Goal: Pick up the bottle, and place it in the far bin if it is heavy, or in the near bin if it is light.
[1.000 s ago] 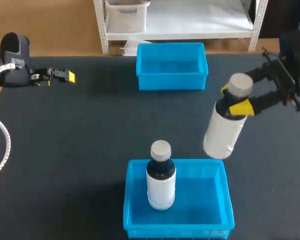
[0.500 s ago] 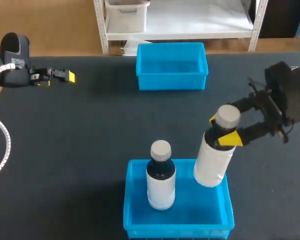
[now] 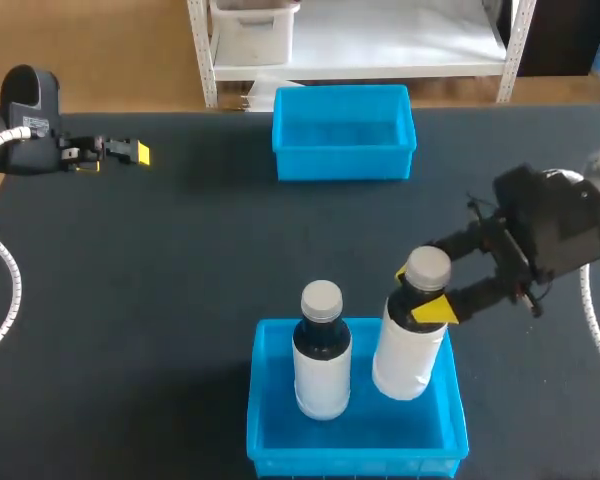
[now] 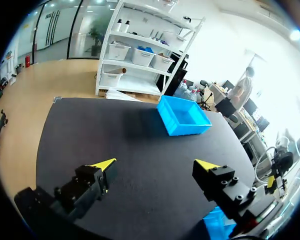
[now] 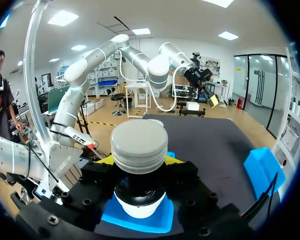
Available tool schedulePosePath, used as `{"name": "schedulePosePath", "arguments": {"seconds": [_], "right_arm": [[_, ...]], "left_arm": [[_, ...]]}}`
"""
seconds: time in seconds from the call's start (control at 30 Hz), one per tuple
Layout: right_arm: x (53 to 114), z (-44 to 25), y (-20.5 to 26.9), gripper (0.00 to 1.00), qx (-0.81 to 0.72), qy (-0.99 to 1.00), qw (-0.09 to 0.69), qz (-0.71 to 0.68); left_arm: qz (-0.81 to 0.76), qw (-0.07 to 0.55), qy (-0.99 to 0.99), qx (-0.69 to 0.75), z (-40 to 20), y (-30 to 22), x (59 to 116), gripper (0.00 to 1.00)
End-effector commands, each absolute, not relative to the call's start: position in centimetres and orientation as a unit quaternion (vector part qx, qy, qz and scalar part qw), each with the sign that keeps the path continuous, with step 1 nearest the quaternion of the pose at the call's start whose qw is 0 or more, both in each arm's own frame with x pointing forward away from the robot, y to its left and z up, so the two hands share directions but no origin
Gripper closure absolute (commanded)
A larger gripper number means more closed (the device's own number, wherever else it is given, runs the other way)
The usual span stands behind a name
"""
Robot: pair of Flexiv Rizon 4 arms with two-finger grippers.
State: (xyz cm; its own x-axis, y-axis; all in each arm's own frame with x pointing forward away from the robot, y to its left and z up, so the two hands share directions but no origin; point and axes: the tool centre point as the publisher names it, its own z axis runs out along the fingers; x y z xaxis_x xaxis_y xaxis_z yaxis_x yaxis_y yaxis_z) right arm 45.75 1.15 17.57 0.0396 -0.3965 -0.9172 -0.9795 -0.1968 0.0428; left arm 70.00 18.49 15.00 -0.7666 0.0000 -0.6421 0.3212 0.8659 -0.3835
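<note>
My right gripper (image 3: 418, 290) is shut on the neck of a white bottle (image 3: 410, 345) with a grey cap, hanging tilted over the right half of the near blue bin (image 3: 448, 395). The right wrist view shows that bottle's cap (image 5: 139, 144) sticking out above the fingers, with the near bin (image 5: 140, 222) below. A second white bottle (image 3: 322, 350) with a grey cap stands upright in the near bin's left half. The far blue bin (image 3: 344, 132) sits at the table's back. My left gripper (image 3: 130, 152) stays open at the far left, nothing between its fingers (image 4: 102, 167).
In the left wrist view the far bin (image 4: 183, 115) lies ahead on the dark table (image 4: 130, 145). The dark table top (image 3: 160, 280) spreads wide between the two bins and to the left of the near bin.
My right arm has carried the held bottle left and toward the near edge, from beside the near bin to over its right half. The left arm has not moved.
</note>
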Motion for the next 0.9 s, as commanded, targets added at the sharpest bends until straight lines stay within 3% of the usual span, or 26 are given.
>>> {"name": "schedulePosePath", "arguments": {"seconds": [0.03, 0.9], "right_arm": [[46.1, 16.5, 1.7, 1.0, -0.638, 0.537, 0.332, 0.44], [46.8, 13.6, 2.5, 1.0, -0.647, 0.539, 0.319, 0.434]], "left_arm": [[-0.243, 0.33, 0.908, 0.088, 15.0, 18.5, 70.0, 0.0], [-0.243, 0.33, 0.908, 0.088, 15.0, 18.5, 70.0, 0.0]]}}
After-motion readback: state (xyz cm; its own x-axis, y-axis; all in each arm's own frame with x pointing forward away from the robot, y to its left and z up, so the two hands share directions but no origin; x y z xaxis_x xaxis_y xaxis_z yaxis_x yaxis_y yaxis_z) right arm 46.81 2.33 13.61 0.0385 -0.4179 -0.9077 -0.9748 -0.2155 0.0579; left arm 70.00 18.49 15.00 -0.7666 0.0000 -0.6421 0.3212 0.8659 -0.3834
